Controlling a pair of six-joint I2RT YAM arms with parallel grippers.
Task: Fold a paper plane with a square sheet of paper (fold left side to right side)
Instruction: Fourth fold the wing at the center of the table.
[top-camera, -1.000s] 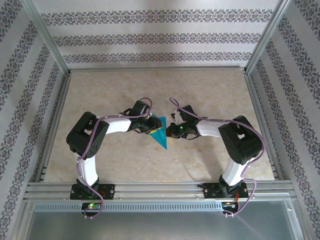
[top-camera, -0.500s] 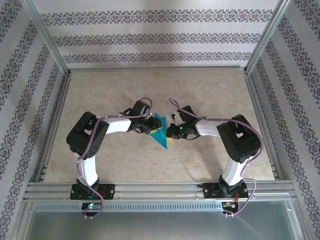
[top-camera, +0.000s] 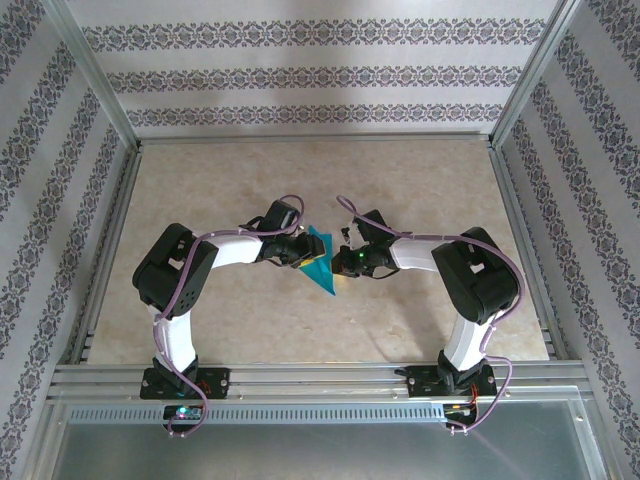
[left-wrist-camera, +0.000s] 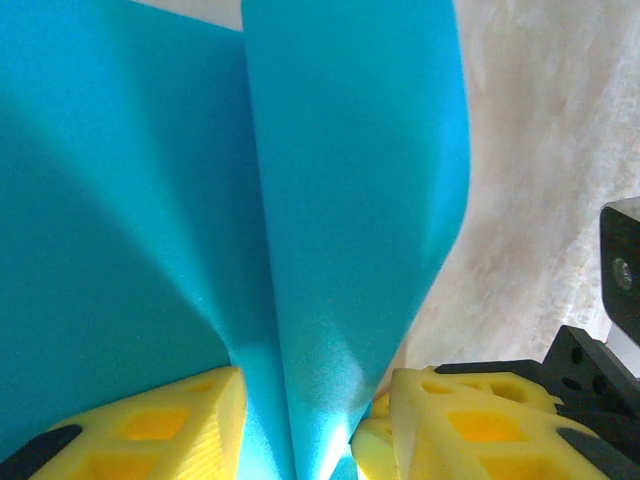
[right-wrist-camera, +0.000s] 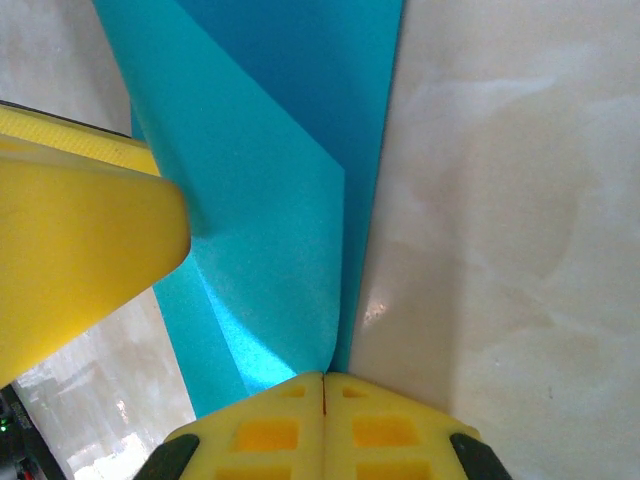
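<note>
From my station I check the fingers first. In the left wrist view the left gripper (left-wrist-camera: 315, 405) has its yellow fingers (left-wrist-camera: 150, 425) standing partway apart, and a raised fold of the teal paper (left-wrist-camera: 350, 150) comes up through the gap between them. The paper lies against the inner face of the left-hand finger. I cannot tell whether the pair is actually squeezing the fold or only bracketing it. In the right wrist view the right gripper (right-wrist-camera: 322, 385) is closed, its two yellow fingers (right-wrist-camera: 270, 430) meeting along a thin seam. A narrow point of the paper (right-wrist-camera: 280, 230) runs straight down into that seam, so I read it as pinched there. One finger of the left gripper (right-wrist-camera: 80, 250) sits large on the left of that view, touching or just above the paper's surface. From above, the left gripper (top-camera: 299, 257) and the right gripper (top-camera: 340, 264) face each other closely around the middle of the beige marbled table (top-camera: 420, 190). The paper (top-camera: 322, 272) sits between them, touching both. It is no longer a flat square. It shows as a narrow teal wedge tapering toward the near right, with a lighter flap lifted at its far end beside the left gripper. Close up, the sheet is plain and smooth, with one sharp crease and a softly bowed, unflattened fold.
</note>
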